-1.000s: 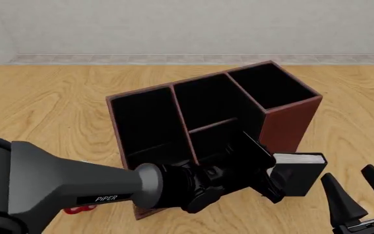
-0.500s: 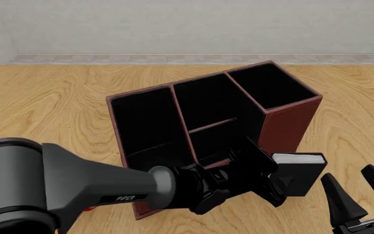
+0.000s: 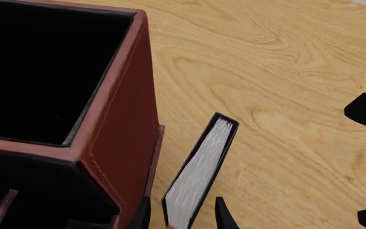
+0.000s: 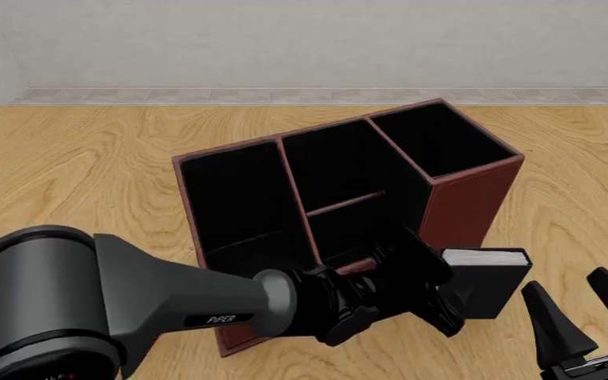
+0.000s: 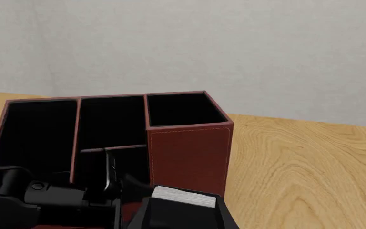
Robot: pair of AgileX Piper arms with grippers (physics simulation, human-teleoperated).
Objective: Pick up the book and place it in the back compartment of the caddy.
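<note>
Front view shows our left gripper with its jaws spread around the book, one on each cover; we cannot tell whether they touch. The book stands upright on the desk, just beside the caddy wall, with a narrow gap between. Beyond the jaws, open desk lies past the book's far edge. Our right gripper waits nearby, jaws spread, holding nothing. Compared with a second ago, our left arm has reached further forward, while the book stays put.
</note>
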